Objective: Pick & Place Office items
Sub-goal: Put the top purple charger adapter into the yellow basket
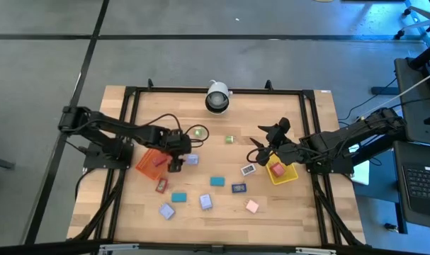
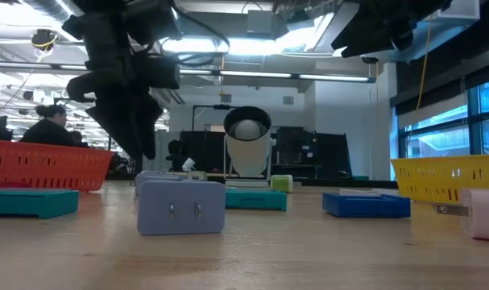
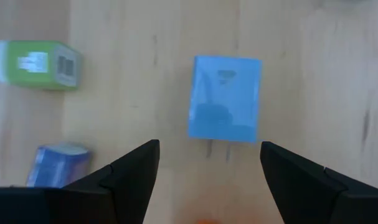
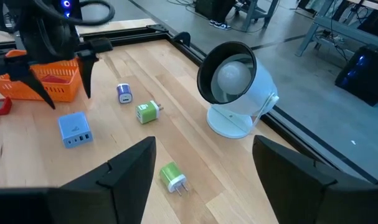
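Note:
The office items lie scattered on the wooden table: a light blue plug block [image 3: 225, 98], a green block [image 3: 36, 64], and a small blue one [image 3: 55, 165]. My left gripper [image 3: 207, 171] hangs open just above the light blue block [image 1: 192, 159], beside the orange tray [image 1: 147, 164]; its fingers stand clear of the block, which lies flat with its prongs toward them. My right gripper [image 1: 261, 145] waits open in the air next to the yellow tray [image 1: 284, 175]. Nearer the front edge lie teal [image 1: 217, 181], dark blue [image 1: 239, 188], pink [image 1: 252, 206] and lavender [image 1: 206, 202] items.
A white round device [image 1: 217, 97] stands at the table's far edge. Two green items [image 4: 148, 112] [image 4: 172, 175] lie between it and the trays. A red piece [image 1: 158, 160] lies in the orange tray, a pink one [image 1: 277, 168] in the yellow tray. A black frame [image 1: 129, 95] borders the table.

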Controlling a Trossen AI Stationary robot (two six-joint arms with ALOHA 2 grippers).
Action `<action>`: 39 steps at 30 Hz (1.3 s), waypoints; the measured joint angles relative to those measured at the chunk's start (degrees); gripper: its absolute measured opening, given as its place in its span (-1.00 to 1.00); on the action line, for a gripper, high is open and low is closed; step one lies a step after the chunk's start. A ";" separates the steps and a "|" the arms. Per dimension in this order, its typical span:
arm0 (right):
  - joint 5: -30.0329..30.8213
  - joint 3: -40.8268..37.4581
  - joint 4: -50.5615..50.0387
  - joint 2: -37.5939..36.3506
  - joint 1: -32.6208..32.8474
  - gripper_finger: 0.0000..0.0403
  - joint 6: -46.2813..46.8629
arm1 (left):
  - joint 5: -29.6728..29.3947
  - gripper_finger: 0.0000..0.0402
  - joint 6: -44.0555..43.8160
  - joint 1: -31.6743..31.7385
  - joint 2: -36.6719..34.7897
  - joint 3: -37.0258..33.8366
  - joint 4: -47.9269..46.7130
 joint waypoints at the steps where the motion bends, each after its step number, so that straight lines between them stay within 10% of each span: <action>1: 0.00 0.00 -0.01 0.00 0.00 0.33 -0.11 | 0.63 0.38 -0.01 0.00 0.30 0.00 0.39; 39: -2.95 0.00 0.06 0.02 0.02 0.33 -1.27 | 4.85 0.33 0.08 0.62 11.13 0.00 8.27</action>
